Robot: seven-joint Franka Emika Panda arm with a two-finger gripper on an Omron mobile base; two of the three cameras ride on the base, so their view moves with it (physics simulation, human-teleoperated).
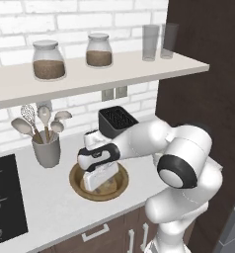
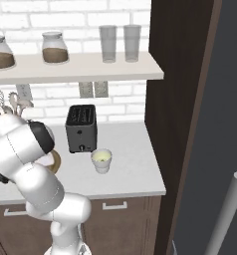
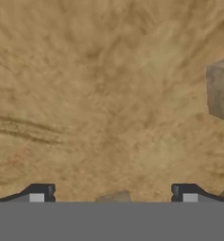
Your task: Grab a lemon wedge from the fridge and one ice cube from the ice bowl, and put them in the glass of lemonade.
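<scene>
Two dark fingertips stand spread wide at the bottom of the hand view, with nothing held between them; the gripper (image 3: 113, 193) is low inside the ice bowl (image 1: 77, 187), looking straight down at its brown wooden floor. One small greyish lump (image 3: 114, 196) sits on that floor right between the tips, at the very bottom of the view and mostly cut off; it looks like an ice cube, though too little of it shows to be sure. A second, larger grey block (image 3: 221, 89) lies ahead of the gripper and off to the right-hand tip's side, well apart from the tips and partly cut by the frame.

In the left base view the hand hangs over the middle of the bowl, its white body hiding most of the inside, so the rim lies on all sides with little room to slide sideways. My reading is that the nearer lump is the natural target: it lies on the closing line, so a short descent and a squeeze may do, while the larger block would need a shift forward and sideways toward the bowl wall.

The glass of lemonade (image 2: 101, 160) stands on the bench (image 2: 133, 164) just in front of the black toaster (image 2: 81, 128), well off to the gripper's right, with bare bench around it for the carry.
</scene>
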